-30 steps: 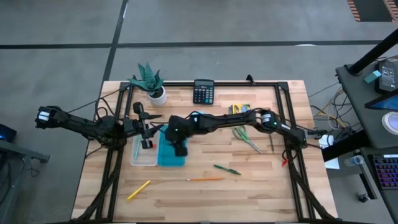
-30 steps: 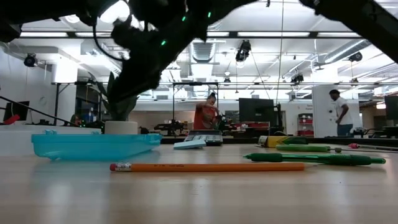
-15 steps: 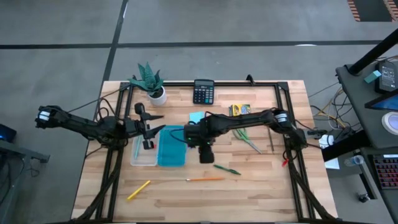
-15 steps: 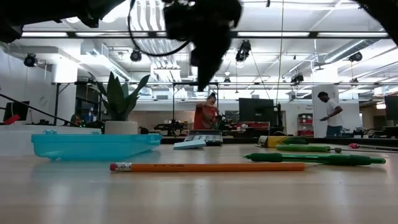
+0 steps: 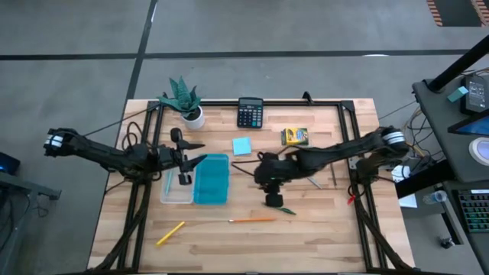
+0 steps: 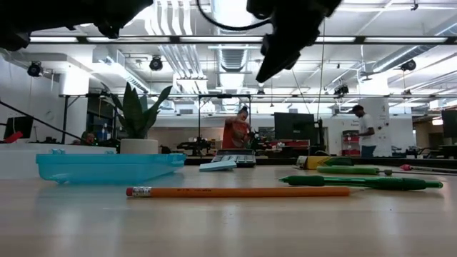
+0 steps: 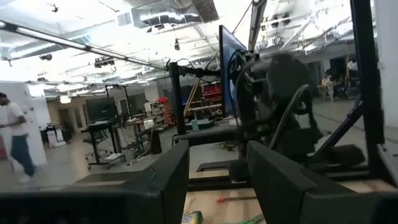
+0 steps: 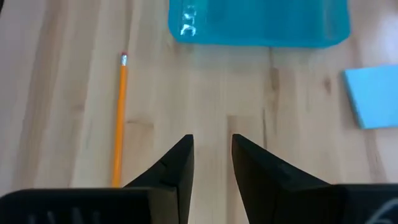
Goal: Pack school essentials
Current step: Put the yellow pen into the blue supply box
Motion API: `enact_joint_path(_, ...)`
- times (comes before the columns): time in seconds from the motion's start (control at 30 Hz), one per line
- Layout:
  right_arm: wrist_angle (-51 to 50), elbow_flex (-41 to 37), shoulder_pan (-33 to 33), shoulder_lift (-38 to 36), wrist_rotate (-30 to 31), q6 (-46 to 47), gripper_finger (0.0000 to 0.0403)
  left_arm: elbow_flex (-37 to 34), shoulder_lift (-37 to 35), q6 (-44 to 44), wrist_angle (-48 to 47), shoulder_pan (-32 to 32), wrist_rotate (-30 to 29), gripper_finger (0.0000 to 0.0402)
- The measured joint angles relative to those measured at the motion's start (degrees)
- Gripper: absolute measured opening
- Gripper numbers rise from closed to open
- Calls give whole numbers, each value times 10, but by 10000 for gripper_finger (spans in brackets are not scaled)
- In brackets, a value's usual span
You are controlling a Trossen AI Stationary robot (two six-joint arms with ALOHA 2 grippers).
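My right gripper (image 5: 273, 200) hovers open and empty over bare wood, just above the green pen (image 5: 280, 208). Its wrist view shows the fingers (image 8: 211, 146) pointing down between the orange pencil (image 8: 118, 118) and the light-blue sticky-note pad (image 8: 373, 96). The orange pencil (image 5: 252, 220) and a yellow pencil (image 5: 170, 233) lie flat toward the near edge. The yellow crayon box (image 5: 294, 136) and the pad (image 5: 242, 145) lie farther back. The scissors (image 5: 312, 181) are partly hidden under the right arm. My left gripper (image 5: 183, 158) waits open above the clear box (image 5: 176, 189).
The teal lid (image 5: 212, 179) lies flat beside the clear box. A calculator (image 5: 250, 112) and a potted plant (image 5: 183, 99) stand at the far edge. A small red thing (image 5: 349, 199) lies by the right frame leg. People move in the room behind the table.
My right gripper has swung from above the teal lid toward the table's right and near edge, ending over the green pen. The lid and the other things have stayed where they were.
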Motion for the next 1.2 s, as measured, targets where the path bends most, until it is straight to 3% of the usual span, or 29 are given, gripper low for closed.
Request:
enact_joint_path(0.37,307,-234,-2,-157,54,-143,76,9,99,-213,0,0,0,146)
enact_joint_path(0.7,600,-391,-2,-270,54,-285,63,99,198,-354,-43,0,11,146)
enact_joint_path(0.87,618,-424,-2,-319,53,-316,63,170,232,-461,-197,-5,62,146)
enact_joint_path(1.0,621,-448,-2,-360,52,-331,63,256,256,-523,-390,-18,78,146)
enact_joint_path(1.2,628,-465,-2,-424,48,-363,63,394,296,-617,-680,-40,161,146)
